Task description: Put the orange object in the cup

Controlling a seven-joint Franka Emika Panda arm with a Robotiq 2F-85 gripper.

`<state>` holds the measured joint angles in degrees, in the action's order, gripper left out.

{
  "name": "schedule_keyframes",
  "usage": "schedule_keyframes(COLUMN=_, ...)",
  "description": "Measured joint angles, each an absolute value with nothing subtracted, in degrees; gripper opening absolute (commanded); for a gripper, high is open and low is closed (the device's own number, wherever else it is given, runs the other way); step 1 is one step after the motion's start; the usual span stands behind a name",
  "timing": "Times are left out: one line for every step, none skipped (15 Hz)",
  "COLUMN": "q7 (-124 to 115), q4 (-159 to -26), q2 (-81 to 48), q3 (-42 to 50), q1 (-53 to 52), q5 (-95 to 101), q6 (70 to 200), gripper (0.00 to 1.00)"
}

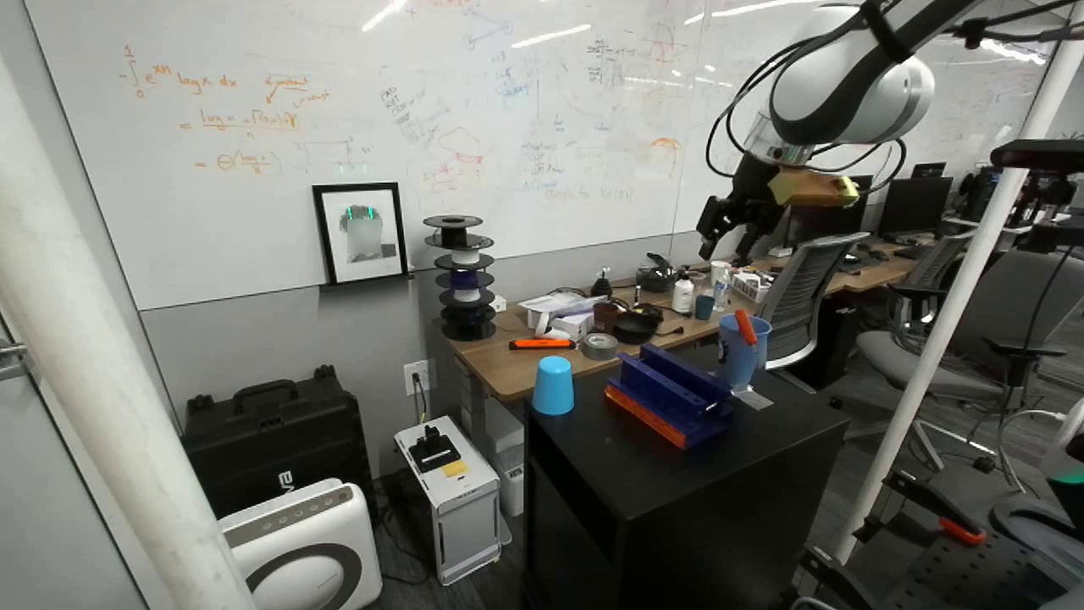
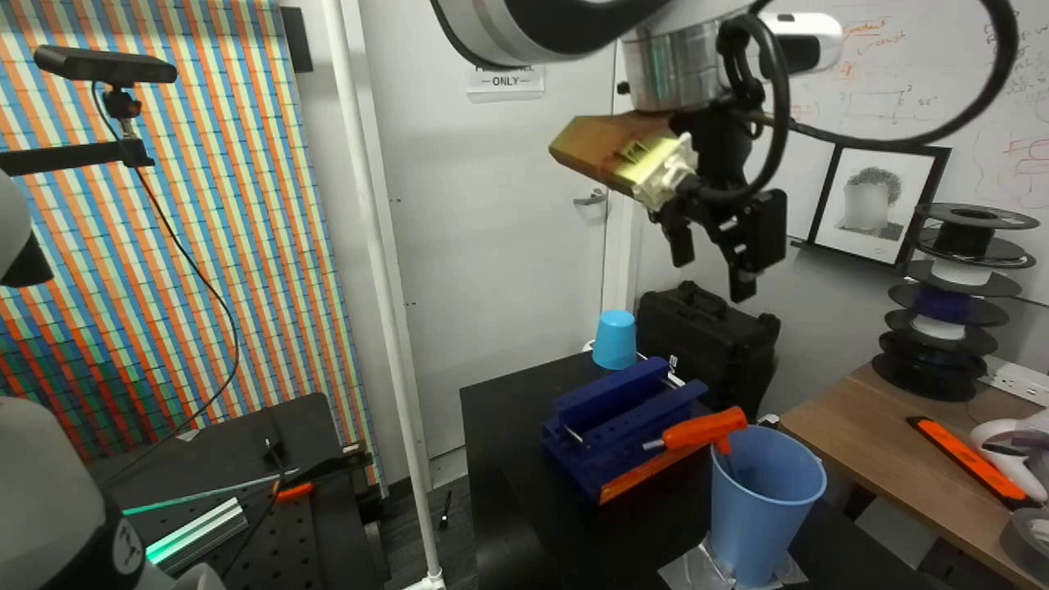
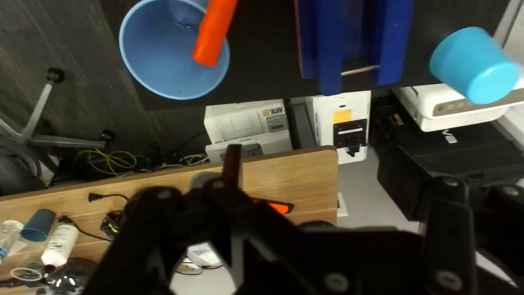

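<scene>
The orange object, an orange-handled tool with a metal tip (image 2: 706, 428), is not down in the upright blue cup (image 2: 762, 524). Its handle leans out over the rim; its metal tip is outside, toward the tray. The tool (image 1: 745, 327) and the cup (image 1: 735, 360) also show in an exterior view, and the wrist view shows the tool (image 3: 215, 35) across the mouth of the cup (image 3: 163, 69). A brighter blue cup (image 2: 615, 340) stands upside down at the cabinet's far corner. My gripper (image 2: 711, 274) is open and empty, high above the cabinet, apart from both cups. It is also seen open in another exterior view (image 1: 726, 252).
A dark blue tray with an orange side (image 1: 669, 394) lies between the two cups on the black cabinet (image 1: 627, 483). A wooden desk (image 1: 500, 364) stands beside it with a tape roll, an orange cutter (image 1: 542, 344) and clutter. White poles (image 1: 940, 339) stand nearby.
</scene>
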<state>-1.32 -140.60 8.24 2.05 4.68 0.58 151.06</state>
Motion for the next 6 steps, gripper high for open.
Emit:
schedule_keyframes(q7=2.36, q4=-142.46, q2=11.33, q3=2.22, q1=3.62, q5=-2.88, q6=149.31, gripper=1.00)
schedule_keyframes(q7=6.51, q4=-144.02, q2=14.14, q3=2.74, q1=2.20, q5=-6.76, q6=146.48, gripper=1.00)
schedule_keyframes(q7=9.93, q4=-145.22, q2=16.58, q3=3.45, q1=0.75, q5=-9.89, q6=142.99, gripper=1.00)
schedule_keyframes(q7=12.49, q4=-146.13, q2=18.63, q3=4.24, q1=-0.45, q5=-12.17, q6=139.06, gripper=1.00)
schedule_keyframes(q7=14.23, q4=-146.80, q2=20.33, q3=5.03, q1=-1.28, q5=-13.43, q6=134.49, gripper=1.00)
schedule_keyframes(q7=15.13, q4=-147.20, q2=21.61, q3=5.76, q1=-1.53, q5=-13.78, q6=129.59, gripper=0.99)
